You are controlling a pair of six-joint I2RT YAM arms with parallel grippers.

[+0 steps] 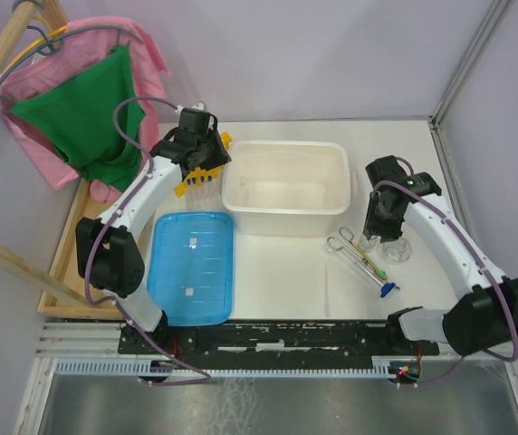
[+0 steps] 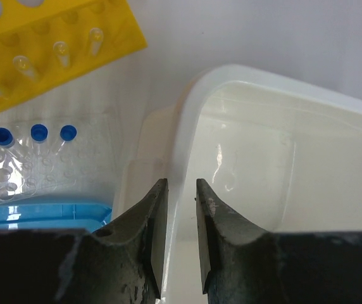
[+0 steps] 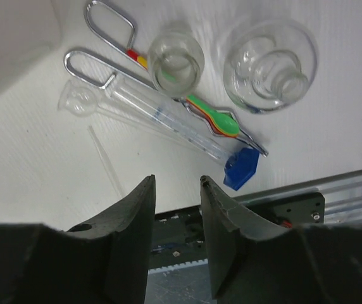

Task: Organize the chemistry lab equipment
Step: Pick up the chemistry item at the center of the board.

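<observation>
The right end effector (image 3: 176, 182), released and empty, hovers over glass flasks (image 3: 176, 60), tongs (image 3: 132, 52) and rods (image 3: 222, 120) on the counter (image 3: 42, 158). The left end effector (image 2: 181, 185) is near the yellow rack (image 2: 124, 31), its grip indeterminate. Hazard: a rounded flask may slip when pinched.

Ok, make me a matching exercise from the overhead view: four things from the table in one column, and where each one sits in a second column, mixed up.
Things
1. yellow tube rack
2. white tub
3. blue lid
4. metal tongs

Places
a. near left
b. right side, beside the glass flasks
c. far middle
d. far left, by the left gripper

Pairs: 1-d, 2-c, 3-a, 4-b
</observation>
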